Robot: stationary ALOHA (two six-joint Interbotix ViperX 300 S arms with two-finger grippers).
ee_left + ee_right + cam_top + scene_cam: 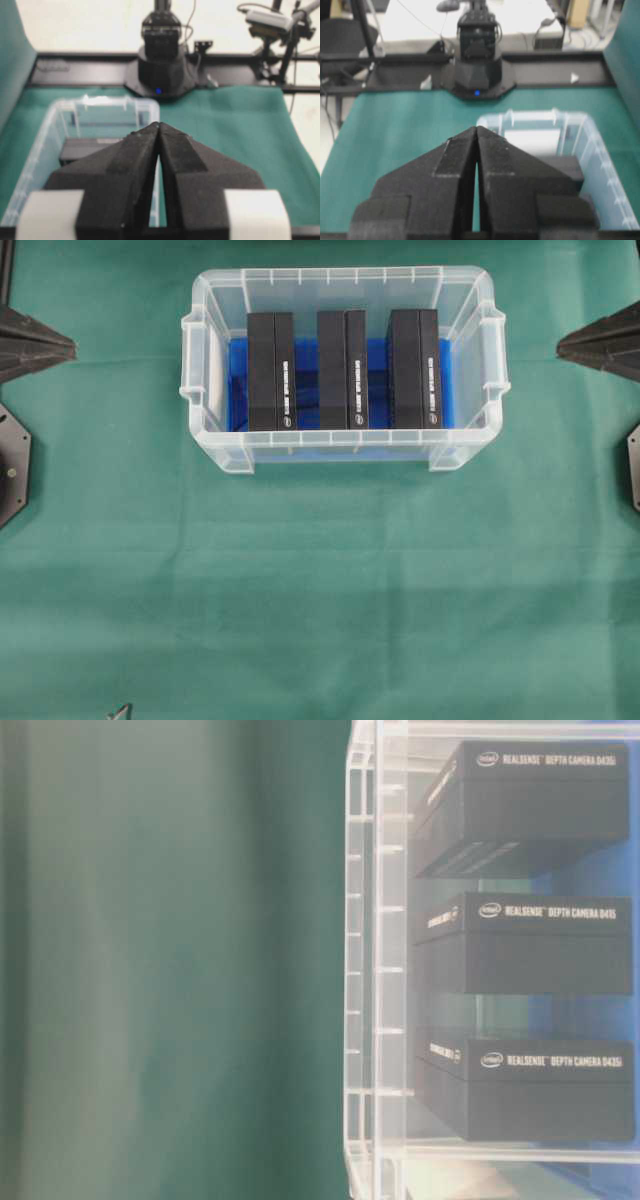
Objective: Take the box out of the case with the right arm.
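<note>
Clear plastic case (345, 285) sits mid-surface (320, 590) on green cloth, three black boxes on edge inside: left box (271, 371), middle box (342, 370), right box (415, 369), with gaps between them that look made for fingers. Right tool (476, 131) is pinched shut and empty, parked well off the case's right side. Left tool (159, 127) is likewise closed. Nothing lifted yet.

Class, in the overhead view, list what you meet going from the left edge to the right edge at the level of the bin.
left pincer → case wall → left box → middle box → right box → right pincer
</note>
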